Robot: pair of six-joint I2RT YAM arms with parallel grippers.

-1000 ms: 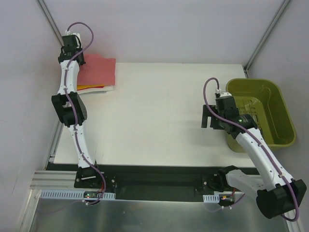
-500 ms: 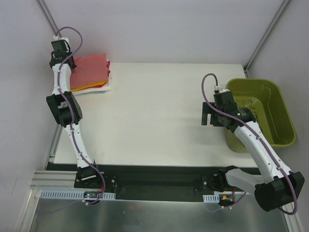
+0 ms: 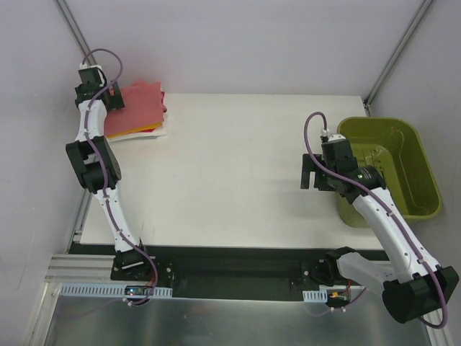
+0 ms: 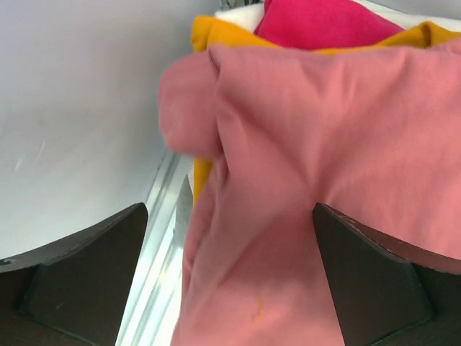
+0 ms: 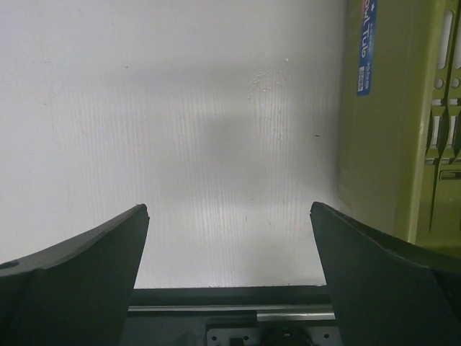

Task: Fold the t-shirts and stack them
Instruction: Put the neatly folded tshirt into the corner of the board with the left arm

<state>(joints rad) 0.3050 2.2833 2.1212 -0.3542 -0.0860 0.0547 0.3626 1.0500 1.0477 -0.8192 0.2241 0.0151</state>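
My left gripper (image 4: 229,210) has just let go, leaving the salmon t-shirt (image 4: 324,137) atop the far-left stack (image 3: 142,130); stacking seems finished.

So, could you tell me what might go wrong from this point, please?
1. The folded salmon-red cloth t-shirt tops the stack at the white table's far left corner, with its edge right by the rim; it could slide off.
2. The open left end effector hovers above that cloth, so lowering it may snag and undo the fold.
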